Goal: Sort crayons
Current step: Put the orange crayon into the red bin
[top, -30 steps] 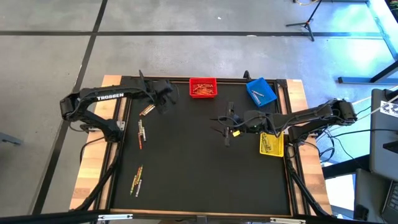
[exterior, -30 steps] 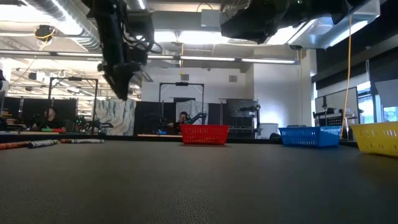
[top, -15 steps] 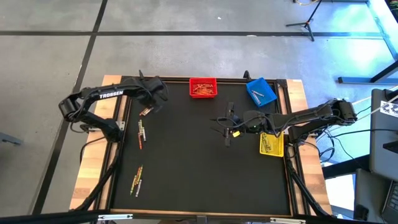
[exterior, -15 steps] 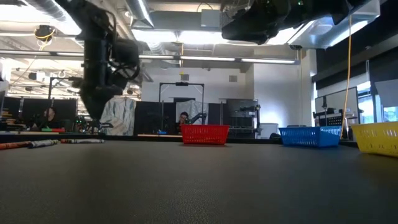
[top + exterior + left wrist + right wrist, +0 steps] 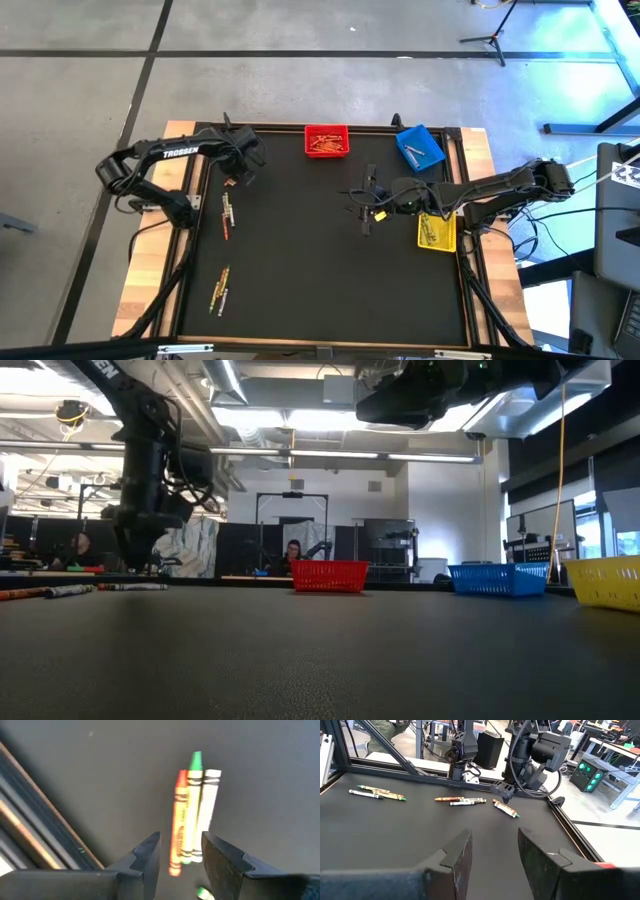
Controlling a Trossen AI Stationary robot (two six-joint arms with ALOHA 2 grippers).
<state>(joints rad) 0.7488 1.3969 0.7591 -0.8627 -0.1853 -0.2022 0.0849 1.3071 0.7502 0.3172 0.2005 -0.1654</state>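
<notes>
**Left gripper low over three crayons**

The left gripper (image 5: 237, 175), fingers spread, hangs just above an orange, a green and a white crayon (image 5: 191, 815) lying side by side near the mat's (image 5: 300, 280) left edge. More crayons (image 5: 226, 214) lie nearby. The right gripper (image 5: 366, 203) hovers mid-mat, fingers apart, holding nothing.

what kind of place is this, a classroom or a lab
Most likely a robotics lab or workshop: monitors on desks behind the table, exposed ceiling ducts, and another robot arm rig across the room.
</notes>
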